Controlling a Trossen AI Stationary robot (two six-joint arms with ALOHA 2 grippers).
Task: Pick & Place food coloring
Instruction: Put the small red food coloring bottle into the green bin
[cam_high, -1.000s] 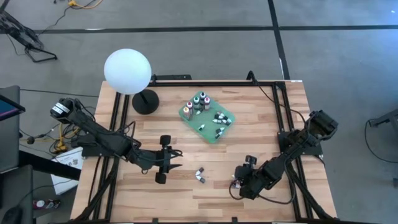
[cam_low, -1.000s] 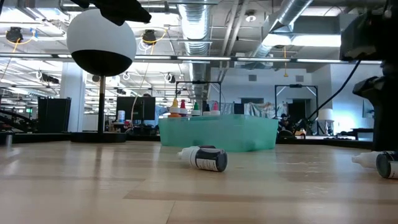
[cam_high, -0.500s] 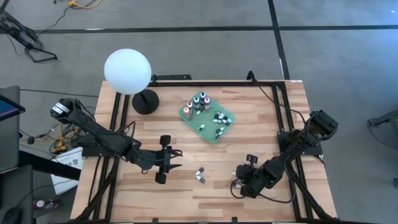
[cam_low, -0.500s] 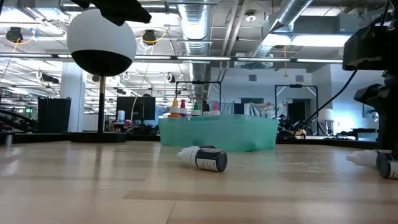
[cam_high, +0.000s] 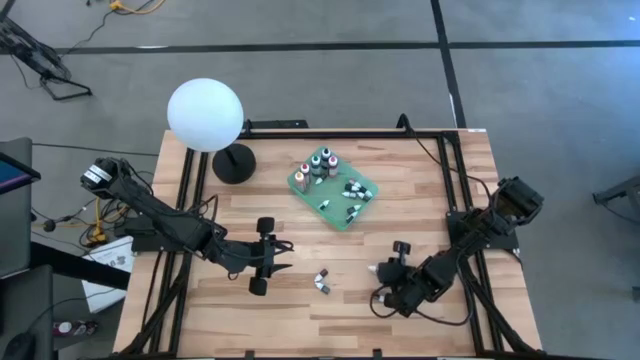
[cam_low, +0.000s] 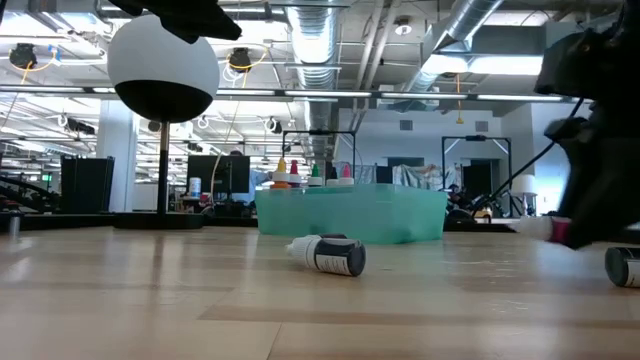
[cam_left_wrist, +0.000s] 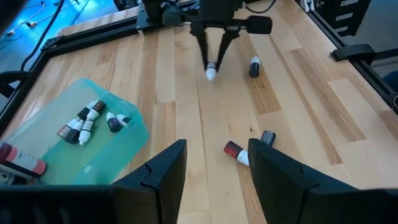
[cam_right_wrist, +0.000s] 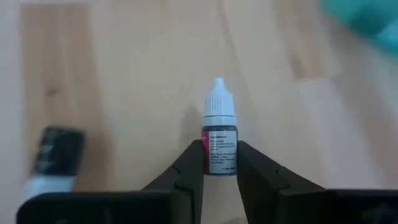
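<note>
My right gripper (cam_high: 384, 272) is near the table's near right part, shut on a small dark food coloring bottle (cam_right_wrist: 219, 134) with a white cap. A second small bottle (cam_left_wrist: 254, 66) lies on the wood beside it. Two more bottles (cam_high: 322, 280) lie on their sides mid-table, between the arms. The green tray (cam_high: 334, 190) holds larger bottles standing upright and several small ones lying down. My left gripper (cam_high: 285, 257) waits open near the table's near left, touching nothing. My right gripper pinches the bottle's dark labelled body (cam_right_wrist: 219, 163) between its two fingers. The white cap (cam_right_wrist: 219, 102) sticks out past the fingertips, in line with them. The fingers slant down from the right side, and the bottle (cam_low: 545, 228) is close to the wood.
A white globe lamp (cam_high: 205, 115) on a black base stands at the far left. Black frame rails (cam_high: 455, 190) run along the table's sides and far edge. Bare wood lies between the tray and the loose bottles.
My right gripper has closed and shifted a little toward the far edge, carrying the small bottle from where it lay. The bottle beside it stayed on the table. The left arm kept still.
</note>
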